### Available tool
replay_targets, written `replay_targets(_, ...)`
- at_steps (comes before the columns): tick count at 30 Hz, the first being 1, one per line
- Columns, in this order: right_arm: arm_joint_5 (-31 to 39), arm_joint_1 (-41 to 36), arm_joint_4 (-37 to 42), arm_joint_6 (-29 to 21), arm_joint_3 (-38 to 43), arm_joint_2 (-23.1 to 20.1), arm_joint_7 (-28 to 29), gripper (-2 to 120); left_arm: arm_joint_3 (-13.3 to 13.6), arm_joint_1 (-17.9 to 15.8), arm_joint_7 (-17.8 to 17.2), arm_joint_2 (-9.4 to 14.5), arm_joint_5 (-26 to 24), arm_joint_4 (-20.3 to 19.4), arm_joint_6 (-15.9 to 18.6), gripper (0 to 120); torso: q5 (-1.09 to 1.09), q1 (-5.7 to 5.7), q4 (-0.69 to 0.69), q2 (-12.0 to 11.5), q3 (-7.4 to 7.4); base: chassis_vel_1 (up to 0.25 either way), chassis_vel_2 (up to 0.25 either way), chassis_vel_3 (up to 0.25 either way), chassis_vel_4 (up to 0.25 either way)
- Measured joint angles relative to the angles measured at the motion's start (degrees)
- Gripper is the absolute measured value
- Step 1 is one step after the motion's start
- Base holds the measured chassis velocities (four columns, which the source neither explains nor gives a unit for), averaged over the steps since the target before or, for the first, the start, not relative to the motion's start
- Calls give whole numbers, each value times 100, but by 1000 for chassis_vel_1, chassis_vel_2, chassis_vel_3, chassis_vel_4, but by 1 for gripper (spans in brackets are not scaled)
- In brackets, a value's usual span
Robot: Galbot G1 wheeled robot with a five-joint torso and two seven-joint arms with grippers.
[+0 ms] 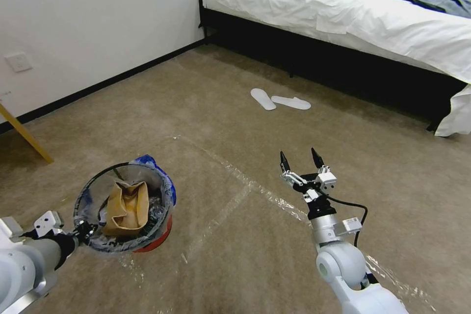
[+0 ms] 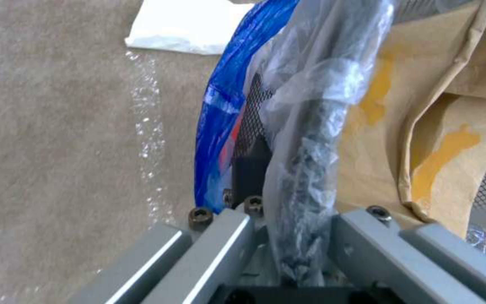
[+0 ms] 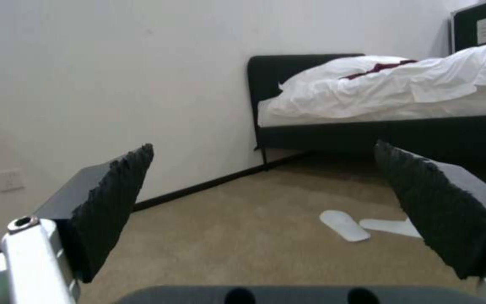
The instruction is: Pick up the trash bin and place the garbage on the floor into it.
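Note:
The trash bin [image 1: 159,238], red-orange with a black rim and a clear, blue-edged liner, is at the lower left of the head view, its mouth tilted towards me. My left gripper [image 1: 86,230] is shut on its near rim; the left wrist view shows the fingers [image 2: 361,249] clamping the plastic-wrapped rim [image 2: 316,139]. Garbage lies inside the bin: a brown paper bag [image 1: 126,206] with yellow stains [image 2: 440,105]. A white tissue [image 2: 181,29] lies on the floor beyond the bin. My right gripper [image 1: 300,156] hangs open and empty over the floor [image 1: 235,108] at the centre, pads [image 3: 114,198] wide apart.
Shiny tape lines [image 1: 255,191] cross the carpet between the arms. Two white slippers [image 1: 279,100] lie ahead, before the black-framed bed [image 1: 368,19] with clothes on it. A white wall with a socket [image 1: 18,61] runs along the left, with a slanted wooden leg [image 1: 24,135].

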Motion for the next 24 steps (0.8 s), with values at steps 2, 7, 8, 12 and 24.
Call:
replay_targets(2,0,1,-8,4,0,-12,0,100,13,-17,0,2,-6,8,-5,0,0,0,0,0,0,-85,86,79,-79)
replay_targets(7,5,1,-10,10,1,-39,-7,100,21,-23,0,-3,-8,16,-5,0,0,0,0,0,0,-98,81,89,-82)
replay_targets(8,7,5,-13,15,2,-51,-13,100,21,-23,0,-5,-9,16,-5,0,0,0,-1,0,0,-98,75,82,-91)
replay_targets(12,7,20,-32,22,2,-66,-18,100,18,-10,-1,-7,-14,11,-5,0,0,0,0,0,0,-106,96,100,-92)
replay_targets(24,24,65,-95,64,-11,-91,-40,100,-43,46,-14,-4,-37,-37,-6,0,-1,0,0,0,0,-102,104,99,-101)
